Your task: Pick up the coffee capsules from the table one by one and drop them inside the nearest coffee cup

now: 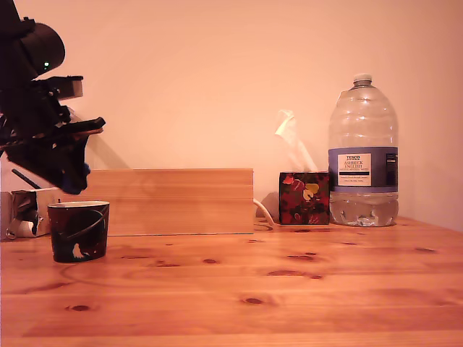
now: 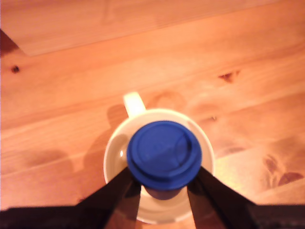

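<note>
In the wrist view, my gripper (image 2: 163, 175) is shut on the dark-blue coffee capsule (image 2: 164, 152), whose round flat face points at the camera. The two dark fingers (image 2: 116, 191) press on its sides. Directly below it is the cream inside of the coffee cup (image 2: 112, 148), with its handle (image 2: 133, 102) pointing away. In the exterior view, the gripper (image 1: 72, 177) hangs just above the dark mug (image 1: 78, 231) at the exterior view's left, and a bit of the blue capsule (image 1: 77, 178) shows at its tip. The mug stands on the pine table (image 1: 289, 289).
A pale wooden box (image 1: 170, 202) lies behind the mug. A floral red tissue box (image 1: 304, 197) and a large water bottle (image 1: 363, 155) stand at the back toward the exterior view's right. A white and silver object (image 1: 22, 213) sits at the far left edge.
</note>
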